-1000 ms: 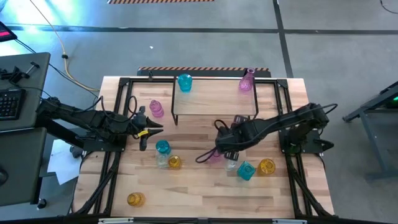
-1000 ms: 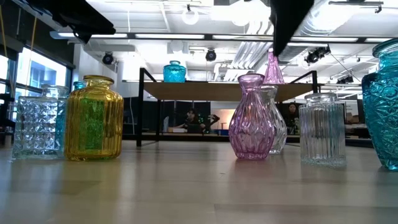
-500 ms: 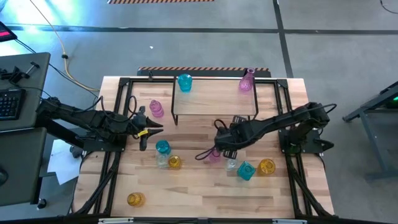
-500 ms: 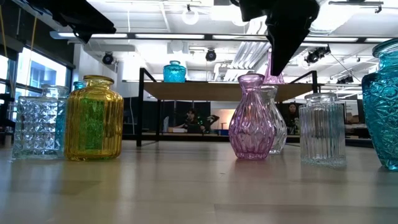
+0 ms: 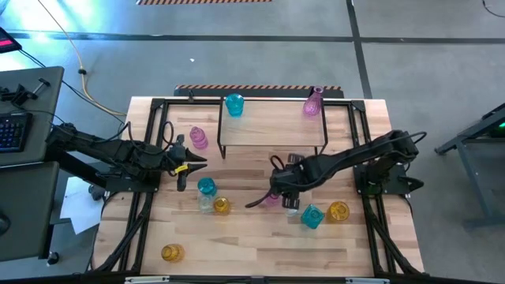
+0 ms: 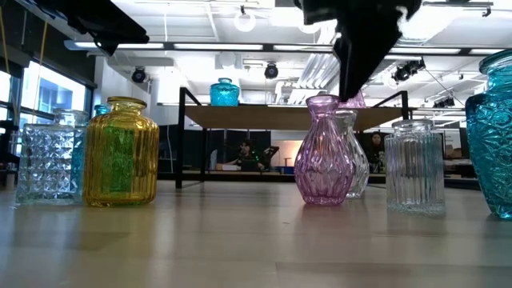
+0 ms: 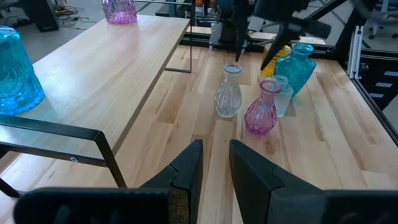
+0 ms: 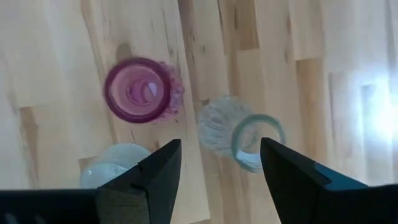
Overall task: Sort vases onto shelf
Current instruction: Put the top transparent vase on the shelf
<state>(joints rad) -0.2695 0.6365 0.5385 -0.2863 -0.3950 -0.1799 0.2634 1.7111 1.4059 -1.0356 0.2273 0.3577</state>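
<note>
— Clear glass was what we had under the right pincer (image 8: 217,171): its two fingers stood spread wide and empty, straight above a cluster of a pink vase (image 8: 141,90), a clear ribbed vase (image 8: 241,134) and a third clear one (image 8: 109,165). We judged we hung mouth-down so the fingers could drop over one neck.

— Where did that cluster sit?

— At about four o'clock from the table (image 5: 260,244) centre in the high view, with a teal vase (image 5: 312,216) and an amber vase (image 5: 338,211) just beside it toward three o'clock.

— And the shelf (image 5: 272,130)?

— At twelve o'clock. It already carried a teal jar (image 5: 234,104) and a pink bottle (image 5: 313,102), set well apart at its far corners, which we took as one colour per spot.

— The left pincer (image 7: 214,165)?

— It waited at nine o'clock, fingers narrowly parted, gripping nothing, pointed along the shelf so it stayed clear of our reach.
</note>
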